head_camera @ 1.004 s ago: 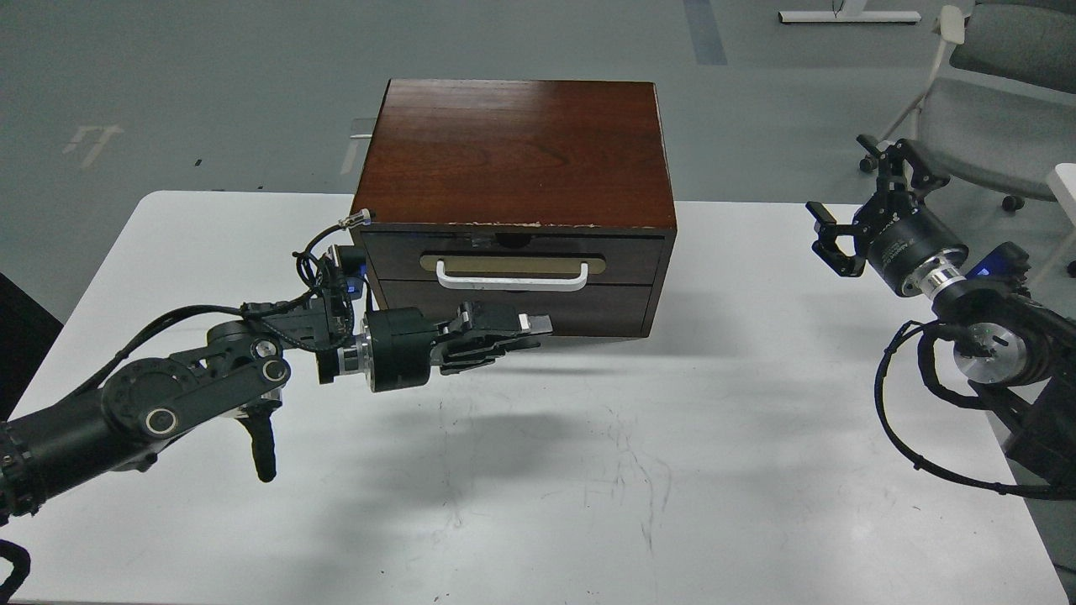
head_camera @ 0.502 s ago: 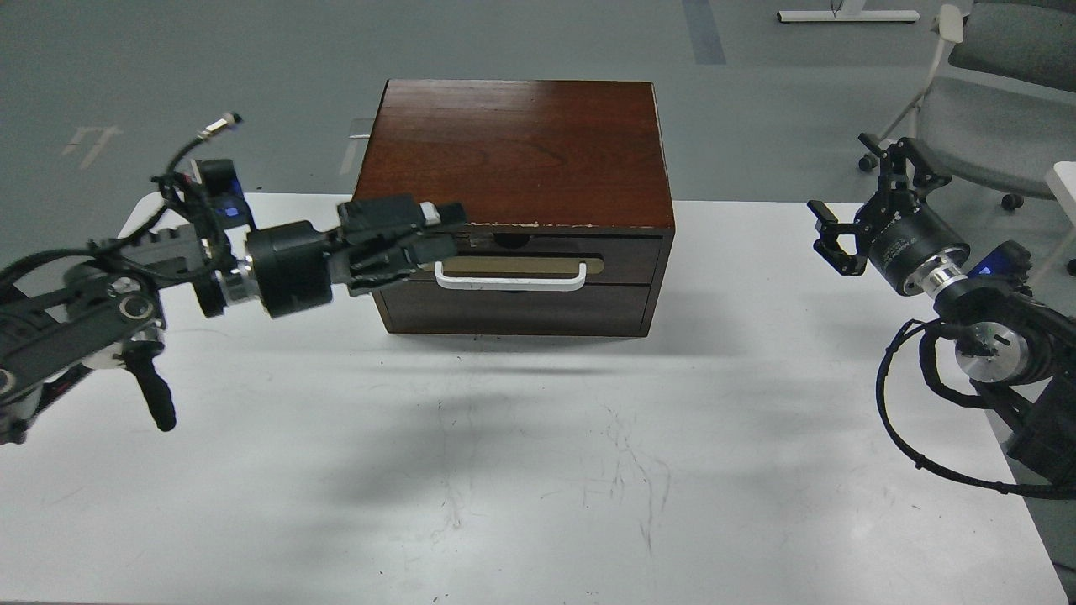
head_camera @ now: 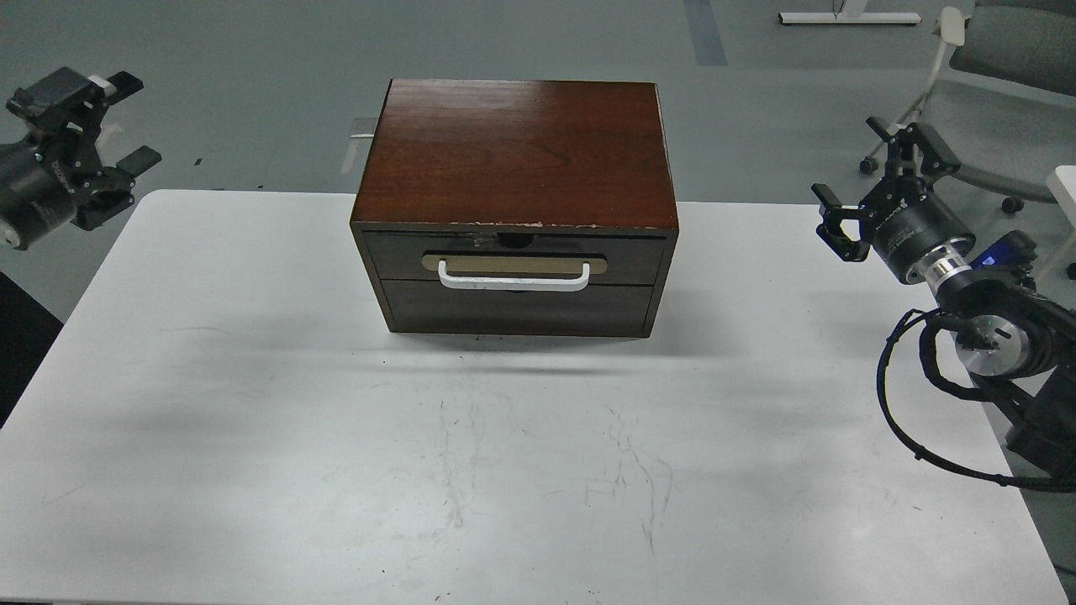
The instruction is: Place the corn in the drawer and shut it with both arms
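- The drawer [head_camera: 513, 256] is pushed shut in the brown wooden box [head_camera: 514, 151] at the middle top of the frame. What is inside is hidden, and no corn shows.
- The white worktop [head_camera: 504, 470] has thin scratches.
- A gray floor and an office chair [head_camera: 983, 101] sit behind.
- The left claw [head_camera: 101, 126], upper left, is spread open and holds nothing.
- The right claw [head_camera: 874, 189], at the right, is open too.

We see an evenly, fairly brightly lit and sharp view, with soft overhead light throwing a diffuse shadow below the wooden box [head_camera: 517, 160] onto the white table [head_camera: 252, 470], a mild sheen on the box top, and no noticeable blur.
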Robot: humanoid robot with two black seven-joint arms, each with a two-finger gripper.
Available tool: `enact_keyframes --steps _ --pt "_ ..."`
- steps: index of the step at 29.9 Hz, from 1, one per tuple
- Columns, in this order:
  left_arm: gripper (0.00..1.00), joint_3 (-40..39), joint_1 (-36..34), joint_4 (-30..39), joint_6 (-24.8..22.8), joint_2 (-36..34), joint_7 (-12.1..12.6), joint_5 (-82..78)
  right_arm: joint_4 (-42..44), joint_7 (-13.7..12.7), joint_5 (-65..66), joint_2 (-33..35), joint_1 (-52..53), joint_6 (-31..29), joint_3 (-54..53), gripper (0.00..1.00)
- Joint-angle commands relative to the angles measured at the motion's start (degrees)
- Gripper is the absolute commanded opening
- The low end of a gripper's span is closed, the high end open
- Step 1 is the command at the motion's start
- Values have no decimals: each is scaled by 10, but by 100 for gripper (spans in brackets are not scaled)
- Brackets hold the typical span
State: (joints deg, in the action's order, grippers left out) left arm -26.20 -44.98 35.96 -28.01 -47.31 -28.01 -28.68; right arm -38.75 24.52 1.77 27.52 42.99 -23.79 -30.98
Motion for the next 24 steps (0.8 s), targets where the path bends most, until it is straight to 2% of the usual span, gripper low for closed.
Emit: enact_keyframes --steps 1,4,7,9,12,15,17,20,24 --pt "98 0 2 -82 0 48 0 4 -1 4 0 -2 7 1 0 99" --pt "98 -3 0 -130 0 100 0 22 -4 0 1 -6 10 1 1 99" --pt "98 -2 -10 -133 0 119 0 33 -3 -13 1 -22 13 3 9 99" --pt "98 -2 -13 -128 0 132 11 33 -3 -24 1 -26 23 5 25 99" --pt "98 0 -19 -117 0 143 14 35 -5 -35 1 -27 34 8 46 99" --pt "98 -8 -19 -72 0 137 14 35 -35 -50 0 -24 43 42 53 99" --pt "98 -7 -12 -37 0 125 14 38 -92 -74 -2 -12 43 101 53 99" --pt "98 -7 -3 15 0 107 15 59 -176 -80 -2 19 37 160 49 99" --pt "98 -3 7 61 0 90 16 94 -180 -82 -9 26 34 161 42 99"
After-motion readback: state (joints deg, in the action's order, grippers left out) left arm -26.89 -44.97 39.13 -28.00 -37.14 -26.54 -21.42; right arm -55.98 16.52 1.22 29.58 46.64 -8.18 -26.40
